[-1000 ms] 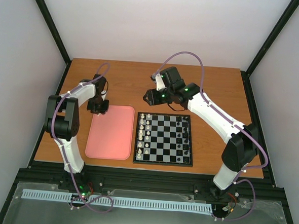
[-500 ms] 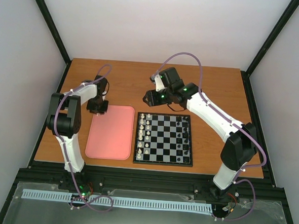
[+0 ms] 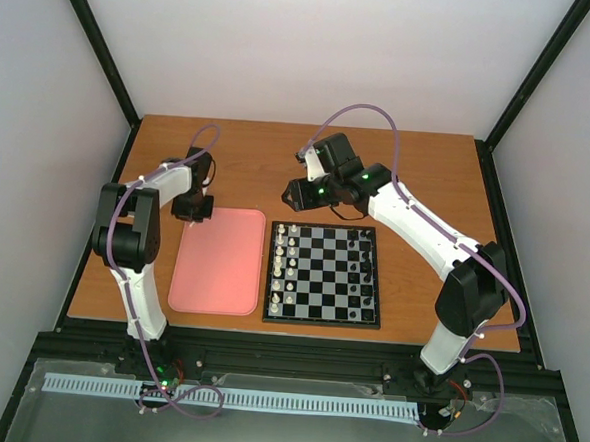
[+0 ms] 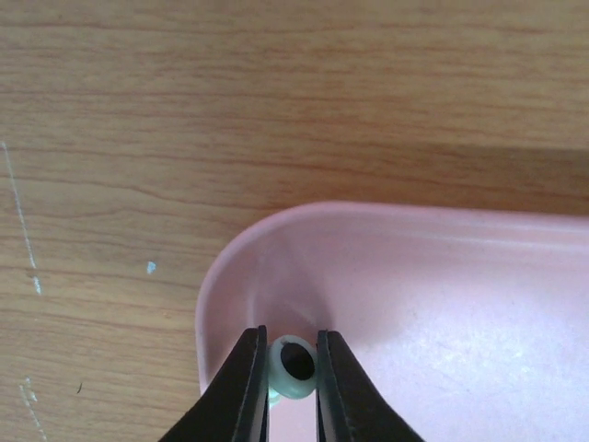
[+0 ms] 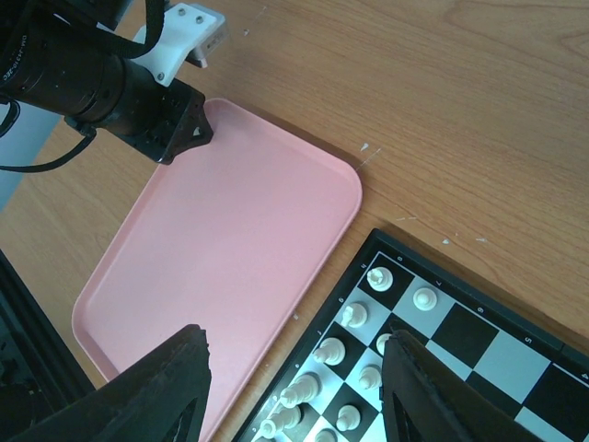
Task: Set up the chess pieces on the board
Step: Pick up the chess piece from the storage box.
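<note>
At the far-left corner of the pink tray (image 3: 217, 266), left pincer (image 4: 293, 373) is clamped on one pale chess piece (image 4: 293, 361) — its hollow base faces the wrist camera. Right pincer (image 5: 294, 343) is spread wide and empty, above the board (image 3: 321, 322) at its far-left corner. Cream chess pieces (image 3: 284, 265) fill the board's two left columns, black figures (image 3: 369, 276) the right. Board border characters — too small to read.

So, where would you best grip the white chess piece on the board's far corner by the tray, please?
By its upper part, from straight above: the white corner piece stands upright and tiny, with neighbours close on two sides, so a sideways approach would likely knock them.
</note>
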### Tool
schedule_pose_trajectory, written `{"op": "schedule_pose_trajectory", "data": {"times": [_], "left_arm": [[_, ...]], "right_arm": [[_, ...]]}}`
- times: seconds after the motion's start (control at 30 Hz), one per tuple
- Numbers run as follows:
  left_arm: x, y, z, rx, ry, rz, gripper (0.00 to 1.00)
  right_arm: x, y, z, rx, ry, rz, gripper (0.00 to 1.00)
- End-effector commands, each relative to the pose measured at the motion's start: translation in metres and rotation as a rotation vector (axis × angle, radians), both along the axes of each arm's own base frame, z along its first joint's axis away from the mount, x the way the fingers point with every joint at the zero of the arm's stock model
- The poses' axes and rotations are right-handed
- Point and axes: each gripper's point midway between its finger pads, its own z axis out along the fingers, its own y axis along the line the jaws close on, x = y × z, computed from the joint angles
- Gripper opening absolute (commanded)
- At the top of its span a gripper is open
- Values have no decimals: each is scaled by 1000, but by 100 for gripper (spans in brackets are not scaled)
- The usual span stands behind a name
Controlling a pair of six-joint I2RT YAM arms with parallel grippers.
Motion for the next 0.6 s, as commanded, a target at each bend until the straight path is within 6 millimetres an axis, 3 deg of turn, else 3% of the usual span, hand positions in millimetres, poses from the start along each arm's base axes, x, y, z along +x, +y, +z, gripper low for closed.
{"op": "schedule_pose_trajectory", "data": {"times": [0.0, 0.27, 0.43, 0.57], "left_arm": [[10, -1, 2, 1, -31, 16, 1], [12, -17, 36, -103, -97, 62, 1], [7, -50, 81, -333, -160, 138, 1], [7, -82, 129, -575, -218, 237, 1]], "right_arm": [[-2, -2, 6, 7, -7, 6, 60], [-4, -2, 4, 12, 0, 4, 60], [-10, -4, 10, 16, -26, 33, 60], [-15, -8, 21, 36, -81, 52, 60]]}}
